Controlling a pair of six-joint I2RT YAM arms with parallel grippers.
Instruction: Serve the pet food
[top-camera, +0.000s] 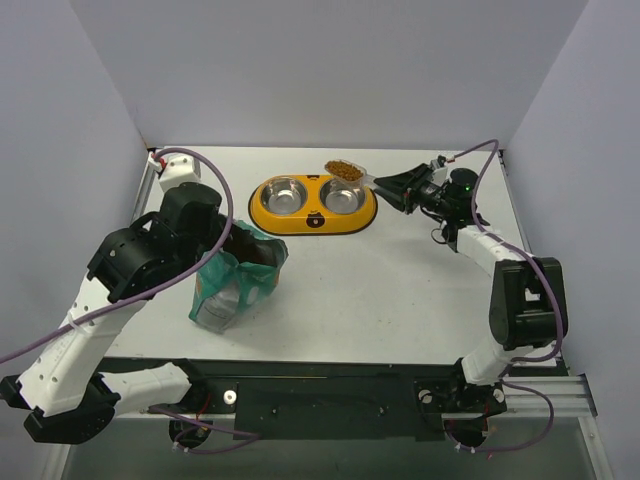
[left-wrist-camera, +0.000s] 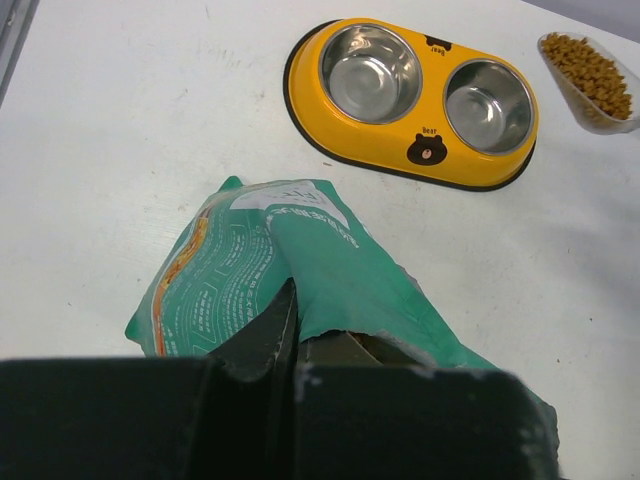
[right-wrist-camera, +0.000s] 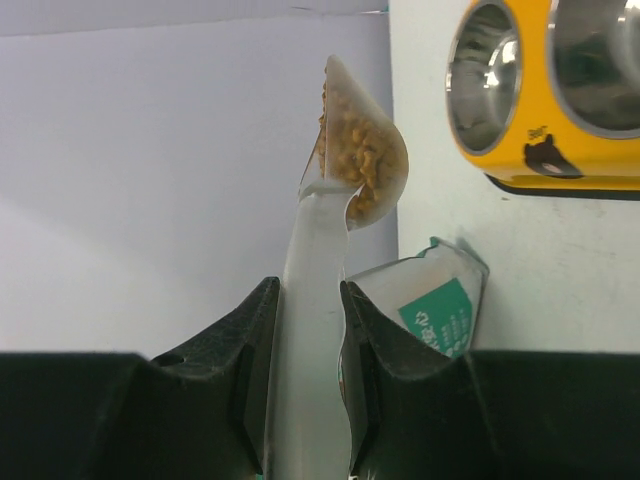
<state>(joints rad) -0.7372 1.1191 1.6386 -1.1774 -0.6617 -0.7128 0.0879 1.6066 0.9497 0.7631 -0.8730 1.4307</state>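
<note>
The pet food (top-camera: 343, 169) is a heap of brown kibble in a clear plastic scoop (top-camera: 352, 174), which hangs level above the right-hand bowl of the yellow double-bowl feeder (top-camera: 313, 222). My right gripper (top-camera: 393, 185) is shut on the scoop's handle (right-wrist-camera: 312, 300), with the kibble (right-wrist-camera: 355, 150) at the scoop's far end. Both steel bowls (left-wrist-camera: 372, 72) look bare. My left gripper (left-wrist-camera: 290, 305) is shut on the torn top edge of the teal food bag (left-wrist-camera: 300, 260), which stands upright at the front left (top-camera: 228, 290).
White walls close in the table at the back and on both sides. The feeder (left-wrist-camera: 425, 105) lies under the scoop (left-wrist-camera: 590, 75). My right arm reaches in from the right side toward the feeder.
</note>
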